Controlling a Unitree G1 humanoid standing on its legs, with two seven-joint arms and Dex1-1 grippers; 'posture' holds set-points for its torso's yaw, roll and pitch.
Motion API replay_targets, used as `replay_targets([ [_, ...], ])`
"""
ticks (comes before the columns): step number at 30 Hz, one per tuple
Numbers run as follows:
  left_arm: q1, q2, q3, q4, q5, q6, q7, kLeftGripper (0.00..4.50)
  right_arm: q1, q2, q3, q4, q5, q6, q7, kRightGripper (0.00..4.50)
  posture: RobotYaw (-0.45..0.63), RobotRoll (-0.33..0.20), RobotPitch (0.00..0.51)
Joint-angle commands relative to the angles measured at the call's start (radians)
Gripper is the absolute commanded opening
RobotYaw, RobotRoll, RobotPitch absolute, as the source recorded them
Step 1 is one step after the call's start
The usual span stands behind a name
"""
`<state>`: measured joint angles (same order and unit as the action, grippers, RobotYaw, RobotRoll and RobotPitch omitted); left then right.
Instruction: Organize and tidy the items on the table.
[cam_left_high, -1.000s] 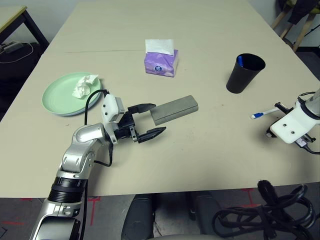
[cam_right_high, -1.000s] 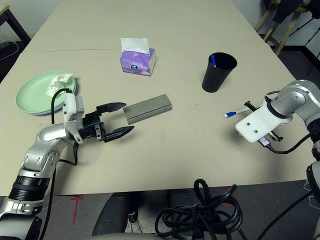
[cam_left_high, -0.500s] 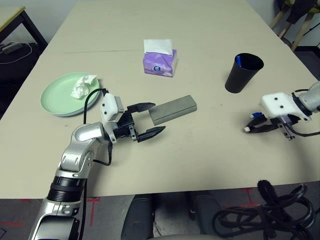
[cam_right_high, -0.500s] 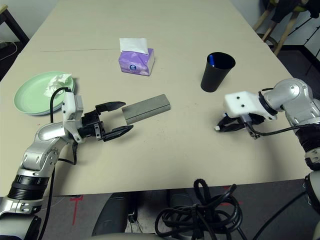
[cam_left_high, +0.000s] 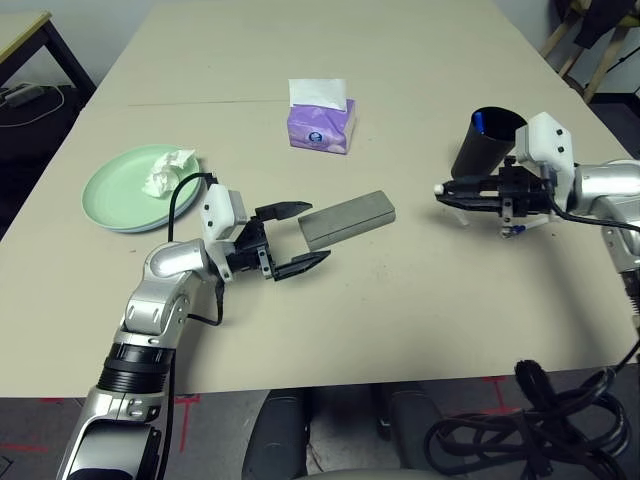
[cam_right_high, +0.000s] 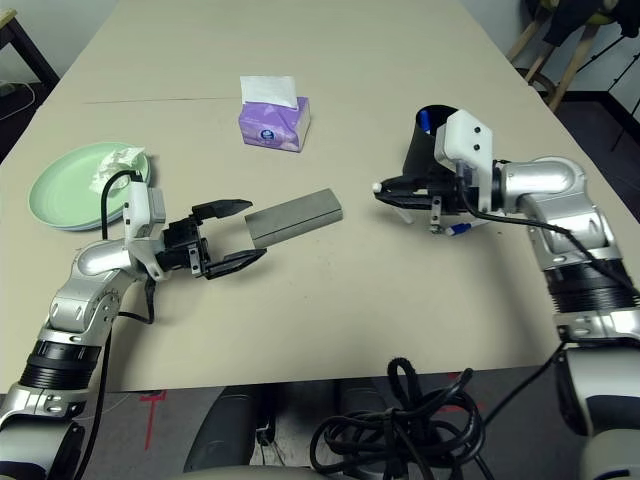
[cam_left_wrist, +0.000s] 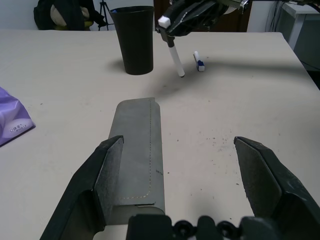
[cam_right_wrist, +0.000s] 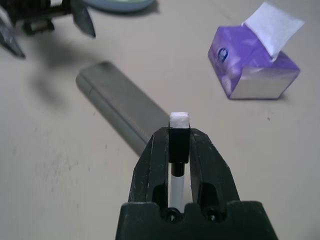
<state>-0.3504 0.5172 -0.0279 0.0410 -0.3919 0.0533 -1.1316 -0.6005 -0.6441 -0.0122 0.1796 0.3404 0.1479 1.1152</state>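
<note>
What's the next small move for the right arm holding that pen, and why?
Probably tilt the pen upright and lift it over the black cup. The right gripper is shut on it just beside the cup, which already holds a blue pen.

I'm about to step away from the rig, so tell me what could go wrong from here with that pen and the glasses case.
1. The right tool pinches the pen near one end, its white barrel hanging down; it could swing or slip out.
2. The black cup stands right beside that arm and could get knocked over.
3. The left tool is open around one end of the grey case; closing there may pivot the case or push it away.
</note>
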Motion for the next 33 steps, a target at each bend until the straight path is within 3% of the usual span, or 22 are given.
replay_targets([
  [1, -0.009, 0.006, -0.017, 0.025, 0.017, -0.015, -0.015, 4.50, 0.012, 0.051, -0.061, -0.051, 0.041, 0.053, -0.118, 0.41, 0.00, 0.000, 0.125],
  [9, -0.009, 0.008, -0.029, 0.044, 0.033, -0.029, -0.017, 4.50, -0.104, 0.171, -0.191, -0.002, 0.084, 0.143, -0.421, 0.41, 0.00, 0.000, 0.115],
  [16, -0.017, 0.006, -0.030, 0.058, 0.036, -0.032, -0.019, 4.50, -0.226, 0.223, -0.267, 0.066, 0.109, 0.150, -0.581, 0.41, -0.01, 0.000, 0.109],
  [25, -0.031, 0.009, -0.031, 0.058, 0.034, -0.027, -0.022, 4.50, -0.338, 0.202, -0.260, 0.121, 0.032, 0.276, -0.793, 0.41, -0.01, 0.000, 0.111],
  [33, -0.050, 0.006, -0.024, 0.071, 0.033, -0.033, -0.016, 4.50, -0.350, 0.187, -0.254, 0.107, -0.019, 0.366, -0.887, 0.41, -0.01, 0.000, 0.116],
])
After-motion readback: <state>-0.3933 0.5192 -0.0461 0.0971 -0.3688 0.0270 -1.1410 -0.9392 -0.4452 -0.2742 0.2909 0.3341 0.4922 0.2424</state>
